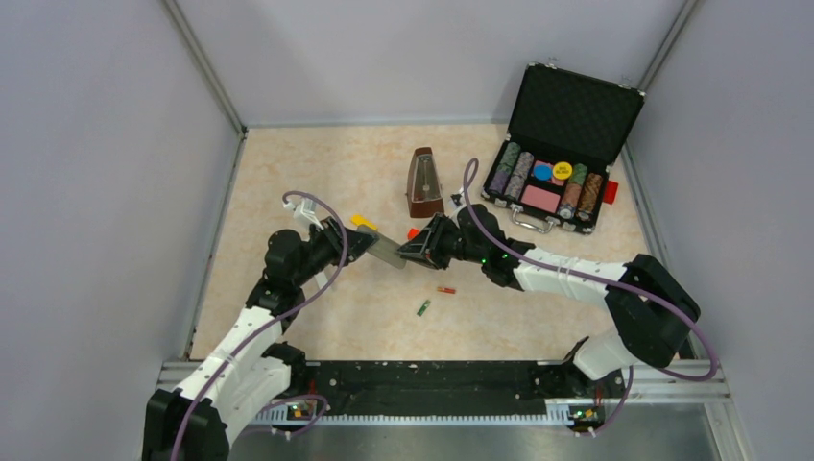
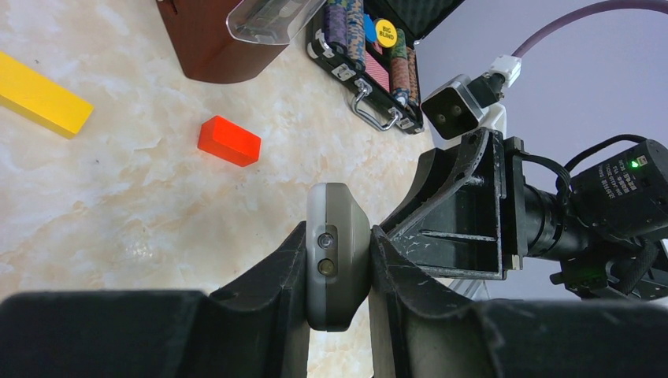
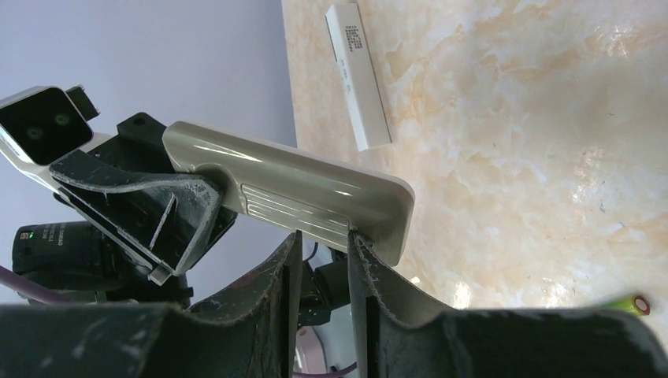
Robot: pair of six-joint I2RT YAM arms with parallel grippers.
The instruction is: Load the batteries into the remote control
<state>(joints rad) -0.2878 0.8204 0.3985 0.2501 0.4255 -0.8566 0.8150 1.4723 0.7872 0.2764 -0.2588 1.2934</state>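
The grey remote control [image 1: 386, 252] is held above the table, my left gripper [image 2: 338, 230] shut on its sides; in the left wrist view I see the remote [image 2: 337, 260] end-on. In the right wrist view its ribbed cover [image 3: 295, 206] faces my right gripper [image 3: 323, 236]. The jaws stand a narrow gap apart with nothing between them, tips against the cover's edge. The two batteries lie on the table below: one red-orange [image 1: 446, 289], one green [image 1: 422, 307]. The green battery [image 3: 630, 303] also shows at the right wrist view's lower right.
A yellow block [image 1: 363, 221] and a red-orange block [image 1: 412, 232] lie just behind the remote. A brown metronome [image 1: 423, 182] stands further back. An open case of poker chips [image 1: 557, 154] sits at the back right. A slim white bar [image 3: 358, 75] lies on the table.
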